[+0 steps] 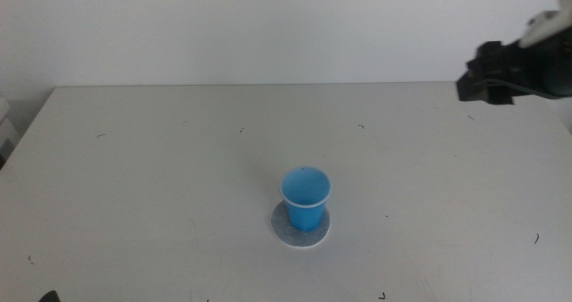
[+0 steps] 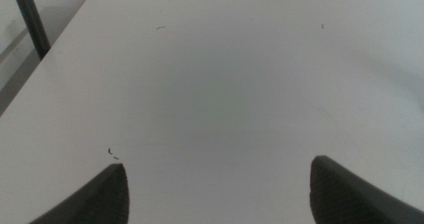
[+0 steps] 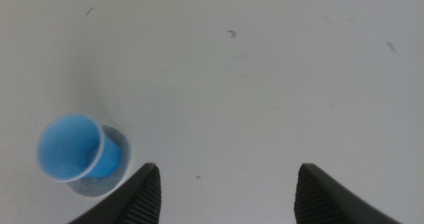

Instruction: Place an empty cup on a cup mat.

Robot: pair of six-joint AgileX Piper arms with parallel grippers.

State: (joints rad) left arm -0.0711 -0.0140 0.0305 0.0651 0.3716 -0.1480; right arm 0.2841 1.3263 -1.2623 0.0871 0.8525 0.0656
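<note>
In the middle view the cup (image 1: 306, 197) stands upright on the cup mat (image 1: 300, 231), a little below the worktop's (image 1: 134, 177) centre, toward six o'clock; the grey disc shows as a crescent around the cup's base, so I judge the placing done, with only the arm's retreat left. The right hand (image 1: 487, 74) hangs high at about two o'clock, well apart from the cup and holding nothing. The cup is bright blue with a paler rim, tapering to its base, and looks empty. In the left wrist view the left hand (image 2: 218, 191) waits over bare worktop, its jaws wide apart and empty. In the right wrist view the right hand (image 3: 225, 194) shows its jaws spread apart, empty; the cup (image 3: 71, 148) sits on the mottled mat (image 3: 99, 183) beside one jaw, not touching it.
</note>
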